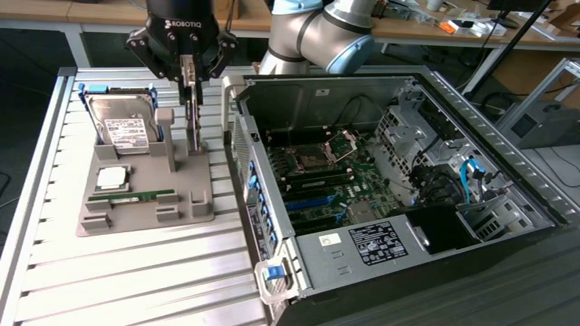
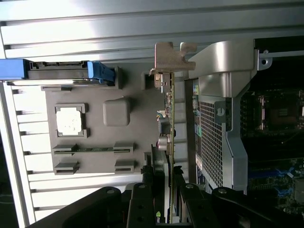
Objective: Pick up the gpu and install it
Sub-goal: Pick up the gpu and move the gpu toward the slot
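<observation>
1. Black jaws, in the upper left of the exterior view, are clamped on the gpu (image 1: 192,112), which hangs on edge between them with its silver bracket (image 2: 169,58) at the far end from the jaws.
2. "ROBOTIQ" is printed in white on the body (image 1: 184,24) above the jaws; the grey-and-blue arm (image 1: 319,32) bends away behind it.
3. The gpu is over the edge of a grey moulded holder (image 1: 195,212), on the side nearest the computer case. Whether it touches the holder cannot be told.
4. The holder carries three parts:
   - one silver hard drive (image 1: 122,121) with a white label, its writing too small to read;
   - one square processor chip (image 1: 113,178);
   - one narrow green RAM stick (image 1: 136,195).
5. One open computer case (image 1: 272,122) lies in the centre and right of the exterior view. In it are a green motherboard (image 1: 331,178), a blue cable (image 1: 470,178) and a grey metal panel (image 1: 376,242) with an unreadable label.
6. Holder and case rest on a ribbed metal surface (image 1: 136,278).
</observation>
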`<action>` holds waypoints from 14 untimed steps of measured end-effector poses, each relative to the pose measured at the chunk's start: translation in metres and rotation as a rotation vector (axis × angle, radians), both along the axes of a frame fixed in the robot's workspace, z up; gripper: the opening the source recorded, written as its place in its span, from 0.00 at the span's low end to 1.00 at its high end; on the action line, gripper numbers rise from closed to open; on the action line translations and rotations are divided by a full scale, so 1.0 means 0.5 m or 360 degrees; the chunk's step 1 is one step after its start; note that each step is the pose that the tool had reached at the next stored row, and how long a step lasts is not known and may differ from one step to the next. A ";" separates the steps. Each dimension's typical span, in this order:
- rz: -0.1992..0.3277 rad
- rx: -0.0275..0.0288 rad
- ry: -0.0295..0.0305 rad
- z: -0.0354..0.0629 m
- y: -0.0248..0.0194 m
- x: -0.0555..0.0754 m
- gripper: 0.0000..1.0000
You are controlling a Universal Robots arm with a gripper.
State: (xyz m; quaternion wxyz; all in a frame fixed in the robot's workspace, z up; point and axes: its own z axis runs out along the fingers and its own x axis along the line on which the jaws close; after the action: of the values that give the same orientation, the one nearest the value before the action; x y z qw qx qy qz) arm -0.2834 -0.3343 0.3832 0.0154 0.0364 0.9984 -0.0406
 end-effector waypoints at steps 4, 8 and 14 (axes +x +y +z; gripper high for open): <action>0.0000 0.00000 0.00001 0.001 0.0000 0.000 0.27; 0.0000 -0.00001 0.00001 0.003 0.0000 0.000 0.27; 0.0000 0.00000 0.00000 0.010 0.0000 0.000 0.27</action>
State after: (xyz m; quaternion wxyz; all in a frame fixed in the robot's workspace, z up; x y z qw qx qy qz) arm -0.2834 -0.3343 0.3882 0.0154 0.0364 0.9984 -0.0406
